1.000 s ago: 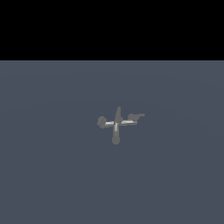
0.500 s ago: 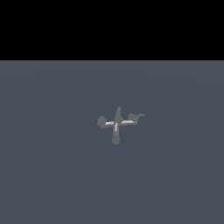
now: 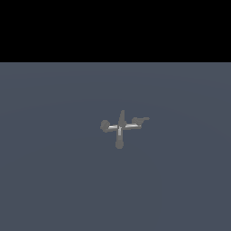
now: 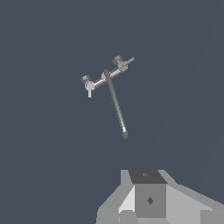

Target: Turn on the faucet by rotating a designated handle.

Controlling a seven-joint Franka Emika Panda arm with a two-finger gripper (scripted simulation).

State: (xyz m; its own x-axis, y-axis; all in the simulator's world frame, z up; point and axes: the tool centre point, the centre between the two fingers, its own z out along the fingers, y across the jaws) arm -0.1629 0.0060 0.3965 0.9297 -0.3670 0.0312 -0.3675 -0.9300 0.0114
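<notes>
The faucet (image 3: pixel 119 128) is a small grey cross-shaped fixture standing on the grey floor in the middle of the exterior view. One handle (image 3: pixel 140 120), a stubby arm tipped with a thin pointed rod, points to the exterior view's right. The wrist view shows the faucet (image 4: pixel 106 75) from above, with both handles (image 4: pixel 124 63) and the long spout (image 4: pixel 116 107). Only part of my gripper (image 4: pixel 148 192) shows, as grey blocks at the wrist view's edge. It is well apart from the faucet and touches nothing. Its jaws are not clearly visible. The arm is out of the exterior view.
Another handle with a thin rod is on the faucet's opposite arm. The longer arm with a rounded tip (image 3: pixel 119 144) points toward the camera. A flat grey floor (image 3: pixel 54 180) surrounds the fixture.
</notes>
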